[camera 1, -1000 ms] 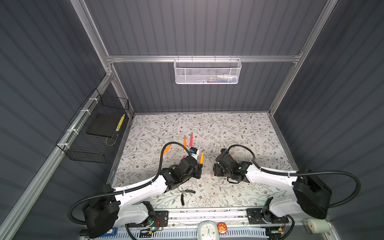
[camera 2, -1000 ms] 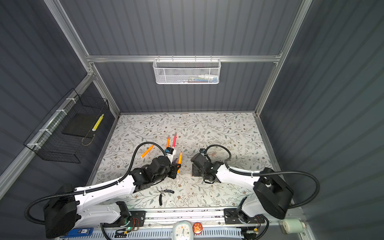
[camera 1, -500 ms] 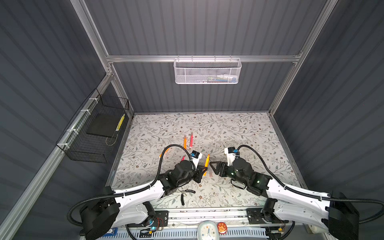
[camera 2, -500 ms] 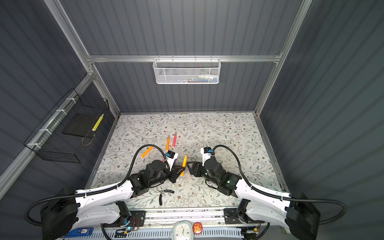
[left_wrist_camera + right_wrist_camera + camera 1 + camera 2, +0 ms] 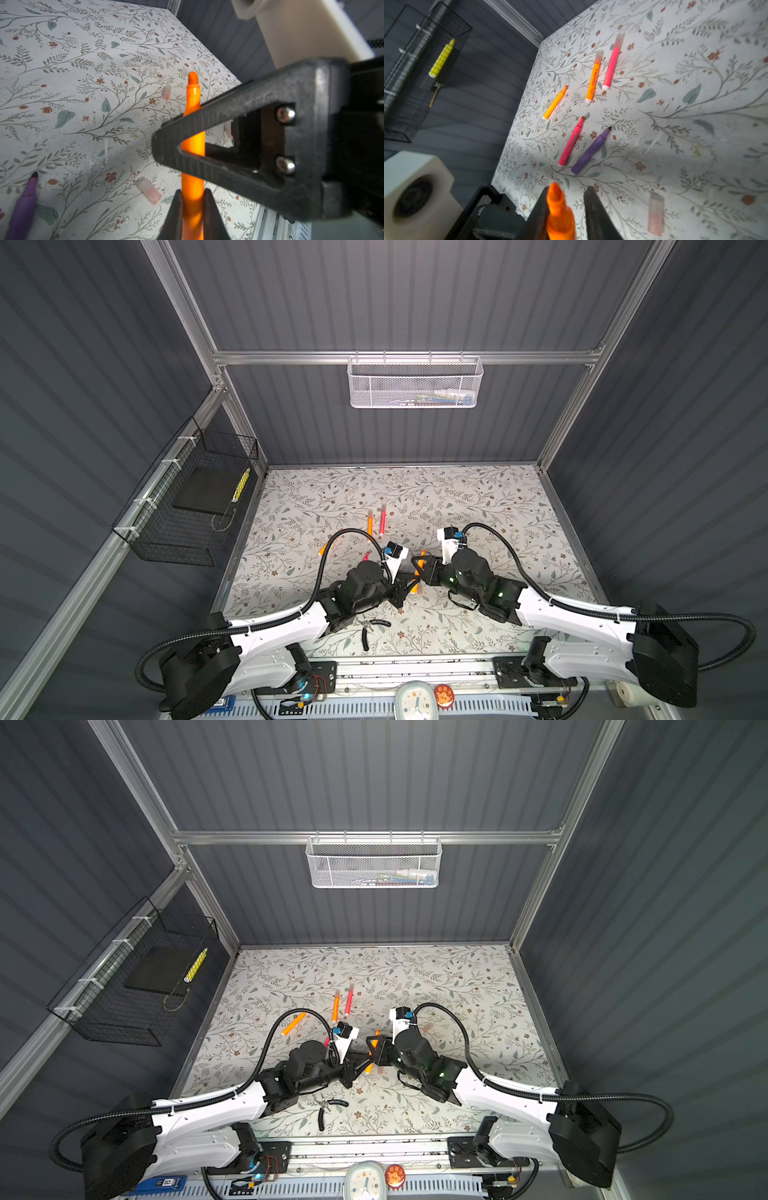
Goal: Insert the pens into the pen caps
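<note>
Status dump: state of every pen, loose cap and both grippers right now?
left gripper, jaws shut on held orange pen
right gripper, jaws open around that pen's tip
held orange pen, uncapped
purple pen, uncapped, lying flat
near pink pen, uncapped
yellow-orange pen, uncapped
far orange pen, capped
far pink pen, capped
loose cap, empty, lying flat

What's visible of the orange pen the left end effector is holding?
The orange pen: slim, smooth plastic-looking barrel, stepped collar, rounded orange tip, uncapped. It's lifted off the floral table, clamped on its barrel by the left end effector, tip pointing away from it. The right end effector straddles the tip; one finger touches it, a gap shows on the other side.
</note>
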`<move>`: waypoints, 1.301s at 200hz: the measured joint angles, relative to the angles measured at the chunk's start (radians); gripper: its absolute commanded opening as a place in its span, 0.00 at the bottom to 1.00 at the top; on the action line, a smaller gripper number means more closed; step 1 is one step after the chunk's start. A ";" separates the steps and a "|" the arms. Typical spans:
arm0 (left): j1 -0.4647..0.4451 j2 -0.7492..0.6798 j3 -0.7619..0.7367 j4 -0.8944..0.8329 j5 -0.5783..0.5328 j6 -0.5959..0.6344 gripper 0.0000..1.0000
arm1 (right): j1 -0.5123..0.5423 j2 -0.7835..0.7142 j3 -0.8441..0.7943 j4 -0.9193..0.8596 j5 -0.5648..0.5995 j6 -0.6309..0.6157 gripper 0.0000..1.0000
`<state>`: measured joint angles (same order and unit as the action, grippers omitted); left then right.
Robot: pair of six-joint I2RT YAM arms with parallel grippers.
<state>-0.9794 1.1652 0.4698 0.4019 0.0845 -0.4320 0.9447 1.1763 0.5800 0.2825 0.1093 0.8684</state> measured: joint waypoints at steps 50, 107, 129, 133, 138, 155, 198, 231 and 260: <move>0.000 0.000 -0.029 0.039 0.007 0.010 0.48 | 0.008 0.001 0.004 -0.007 0.007 0.000 0.06; 0.000 -0.003 -0.038 0.060 0.006 0.011 0.47 | 0.036 0.018 0.010 0.014 0.006 -0.001 0.05; 0.000 -0.003 -0.039 0.067 0.006 0.011 0.41 | 0.042 0.040 0.015 0.029 0.006 -0.001 0.05; 0.000 -0.003 -0.039 0.068 0.006 0.010 0.38 | 0.043 0.045 0.017 0.032 0.006 0.000 0.04; 0.000 -0.003 -0.039 0.068 0.006 0.011 0.33 | 0.044 0.050 0.019 0.035 0.006 0.000 0.04; 0.003 -0.001 -0.039 0.069 -0.005 0.013 0.20 | 0.050 0.062 0.026 0.042 0.006 -0.001 0.04; 0.011 0.011 -0.039 0.070 -0.016 0.010 0.35 | 0.052 0.070 0.029 0.046 0.010 0.000 0.04; 0.003 0.024 -0.039 0.093 -0.001 0.011 0.44 | 0.058 0.070 0.029 0.064 0.010 0.001 0.03; 0.003 0.032 -0.039 0.106 0.007 0.007 0.28 | 0.060 0.072 0.029 0.070 0.010 0.001 0.03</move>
<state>-0.9764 1.1969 0.4305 0.5076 0.0914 -0.4248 1.0042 1.2480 0.6094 0.3523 0.1196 0.8696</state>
